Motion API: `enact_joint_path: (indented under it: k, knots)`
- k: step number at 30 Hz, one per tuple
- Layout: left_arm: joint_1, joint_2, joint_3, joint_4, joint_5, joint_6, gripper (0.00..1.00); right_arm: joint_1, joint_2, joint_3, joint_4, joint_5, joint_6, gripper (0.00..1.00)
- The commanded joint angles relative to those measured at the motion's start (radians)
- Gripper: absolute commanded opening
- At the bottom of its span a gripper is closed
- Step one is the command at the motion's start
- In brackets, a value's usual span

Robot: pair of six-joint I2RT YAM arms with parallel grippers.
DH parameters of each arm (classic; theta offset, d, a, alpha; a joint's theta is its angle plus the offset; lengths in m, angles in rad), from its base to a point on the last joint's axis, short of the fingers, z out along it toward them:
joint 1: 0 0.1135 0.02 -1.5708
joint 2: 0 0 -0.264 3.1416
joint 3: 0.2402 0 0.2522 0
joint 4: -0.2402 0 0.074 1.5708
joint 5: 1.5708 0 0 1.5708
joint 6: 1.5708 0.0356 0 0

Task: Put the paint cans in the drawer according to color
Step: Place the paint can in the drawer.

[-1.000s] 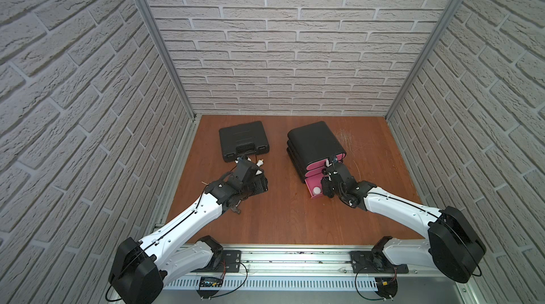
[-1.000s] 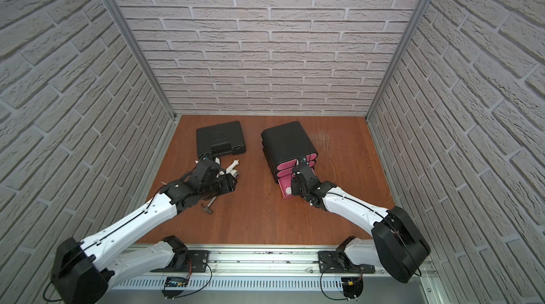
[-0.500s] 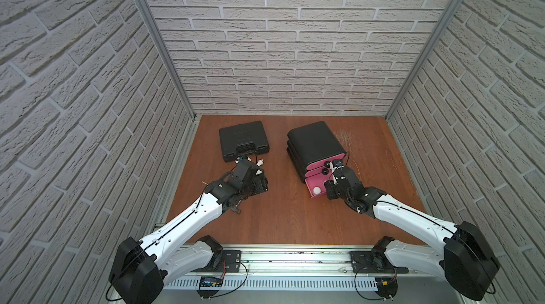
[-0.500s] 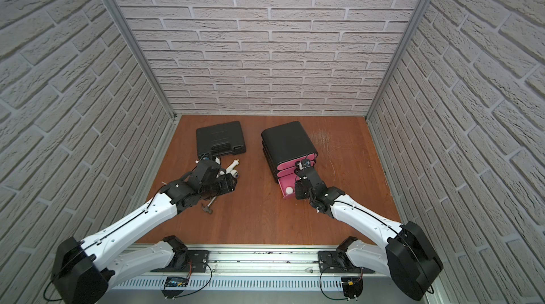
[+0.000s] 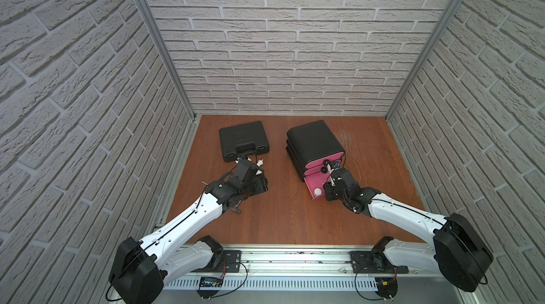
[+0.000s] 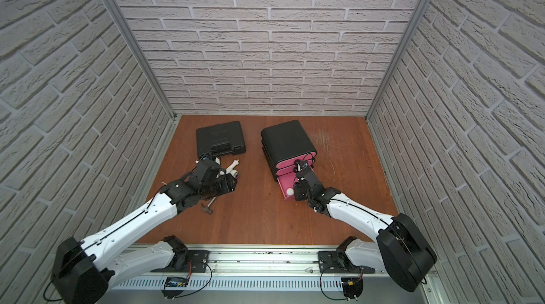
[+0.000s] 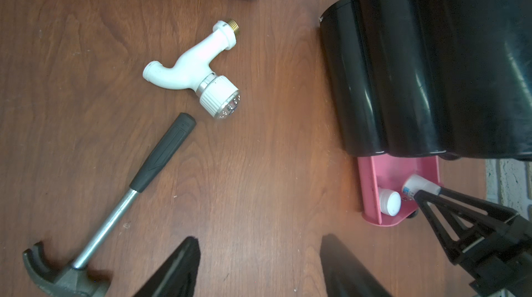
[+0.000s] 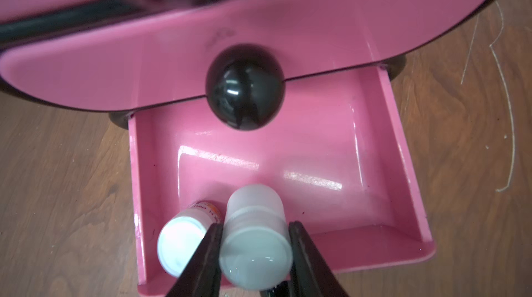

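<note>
The drawer is a black chest with pink fronts, and its bottom tray is pulled out. One white paint can stands upright in the tray's near corner, also seen in the top view. My right gripper is shut on a second white paint can, held just above the tray beside the first. In the left wrist view this held paint can hangs over the tray. My left gripper stands open and empty above bare wood.
A black ball knob on the middle drawer front juts out above the tray. A hammer and a white pipe fitting lie by my left gripper. A flat black tool case sits at the back left.
My right arm has swung its elbow outward, and the gripper with the white can has shifted slightly nearer over the open tray. The left arm has not moved.
</note>
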Motion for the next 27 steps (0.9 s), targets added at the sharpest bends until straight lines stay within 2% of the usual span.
enact_joint_path:
  k: [1,8,14,21,27]
  knots:
    - [0.007,-0.007,-0.003,0.001,-0.012,0.005,0.71,-0.005,0.012,-0.008,0.012,0.001,-0.010,0.37]
    - [0.007,-0.009,-0.001,0.001,-0.014,0.006,0.71,-0.005,-0.013,0.015,-0.014,0.007,-0.019,0.48]
    - [0.007,-0.007,-0.003,0.004,-0.014,0.005,0.71,-0.005,-0.069,0.045,-0.066,0.012,-0.030,0.54]
    - [0.005,-0.003,0.010,0.010,-0.009,0.024,0.71,-0.003,-0.220,0.055,-0.176,-0.045,-0.007,0.52]
    - [0.003,0.072,0.090,0.018,0.006,0.112,0.71,-0.003,-0.353,0.002,-0.309,-0.060,0.084,0.48]
